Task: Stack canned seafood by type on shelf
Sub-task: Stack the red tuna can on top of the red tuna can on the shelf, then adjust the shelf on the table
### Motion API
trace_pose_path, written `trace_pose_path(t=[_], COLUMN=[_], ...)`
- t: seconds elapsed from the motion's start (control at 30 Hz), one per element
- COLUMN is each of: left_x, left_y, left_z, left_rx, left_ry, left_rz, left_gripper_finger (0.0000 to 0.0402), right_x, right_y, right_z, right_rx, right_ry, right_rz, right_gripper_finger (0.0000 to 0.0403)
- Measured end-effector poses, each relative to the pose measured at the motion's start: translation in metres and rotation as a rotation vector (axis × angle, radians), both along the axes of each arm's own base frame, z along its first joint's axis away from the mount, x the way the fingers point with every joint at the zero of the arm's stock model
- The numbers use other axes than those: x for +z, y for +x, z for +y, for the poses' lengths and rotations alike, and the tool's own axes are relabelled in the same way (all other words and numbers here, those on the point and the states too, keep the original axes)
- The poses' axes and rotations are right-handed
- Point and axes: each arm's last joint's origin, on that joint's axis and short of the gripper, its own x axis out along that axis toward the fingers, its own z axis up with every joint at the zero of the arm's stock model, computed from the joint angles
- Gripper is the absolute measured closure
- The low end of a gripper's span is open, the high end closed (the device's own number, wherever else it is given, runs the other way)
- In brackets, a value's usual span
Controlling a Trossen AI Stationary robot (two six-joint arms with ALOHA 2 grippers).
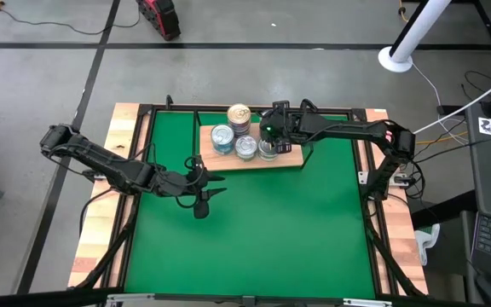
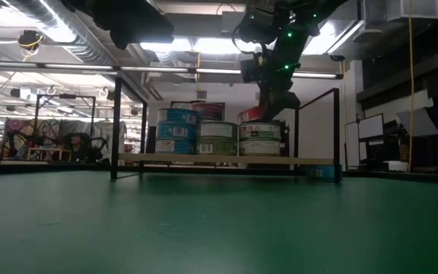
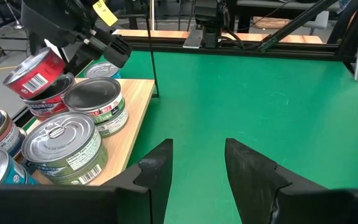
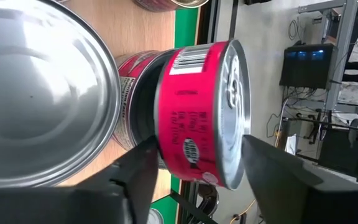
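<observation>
Left gripper (image 3: 197, 165) gapes empty; right gripper (image 4: 191, 165) pinches one red tin (image 4: 201, 112) above shelf (image 1: 292, 159).

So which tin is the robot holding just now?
Find the wooden shelf at the far side of the green mat. The right gripper holds a red-labelled tin tilted above another red tin; the nearer neighbours wear green labels.

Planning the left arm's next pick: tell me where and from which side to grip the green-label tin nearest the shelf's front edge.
Grip the green-label tin across its curved side wall, coming straight down over its flat lid. It stands upright at the shelf edge with other tins close beside it, so a sideways approach is likely blocked. The left gripper is open over the mat.
</observation>
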Motion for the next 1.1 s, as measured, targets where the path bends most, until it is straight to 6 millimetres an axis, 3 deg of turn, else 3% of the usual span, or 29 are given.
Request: trace_pose_path(t=[0.23,0.7,0.87,1.1], left_x=[0.000,0.000,0.000,0.000], left_y=[0.000,0.000,0.000,0.000], left_z=[0.000,0.000,0.000,0.000], left_rx=[0.000,0.000,0.000,0.000], left_ry=[0.000,0.000,-0.001,-0.001], left_rz=[0.000,0.000,0.000,0.000], left_gripper_finger=[0.0260,0.0261,0.0261,0.0261], right_x=[0.000,0.014,0.036,0.089], right_y=[-0.001,-0.002,-0.005,-0.018], right_z=[0.000,0.003,0.008,0.029], right_rx=[0.014,0.088,0.071,-0.033], right_ry=[-0.006,0.079,0.086,0.144], right_rz=[0.023,0.077,0.114,0.119], right_gripper_finger=[0.0137,0.0134,0.0134,0.0134])
